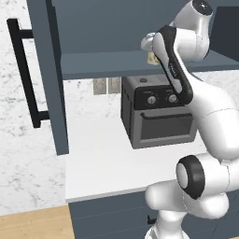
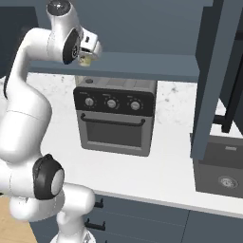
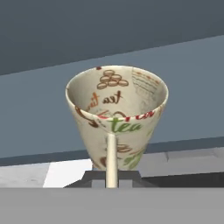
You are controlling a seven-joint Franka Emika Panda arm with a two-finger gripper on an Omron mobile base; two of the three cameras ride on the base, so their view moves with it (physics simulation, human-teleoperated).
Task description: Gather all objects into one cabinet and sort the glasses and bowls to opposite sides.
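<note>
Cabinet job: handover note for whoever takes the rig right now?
Gripper: shut on the printed cream cup, pinching its handle, mouth toward the hand camera.
Cup: held up at the front edge of the open slate-blue wall cabinet's bottom shelf, above the toaster oven; whether it touches the shelf can't be told.
Done: this cup brought up to the cabinet.
Left: set it inside and release; other cups and the bowl aren't seen here.

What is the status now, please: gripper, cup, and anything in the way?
Gripper shut on cup, at the cabinet shelf edge. Cup upright, printed "tea". Doors open, nothing seen in the way.
</note>
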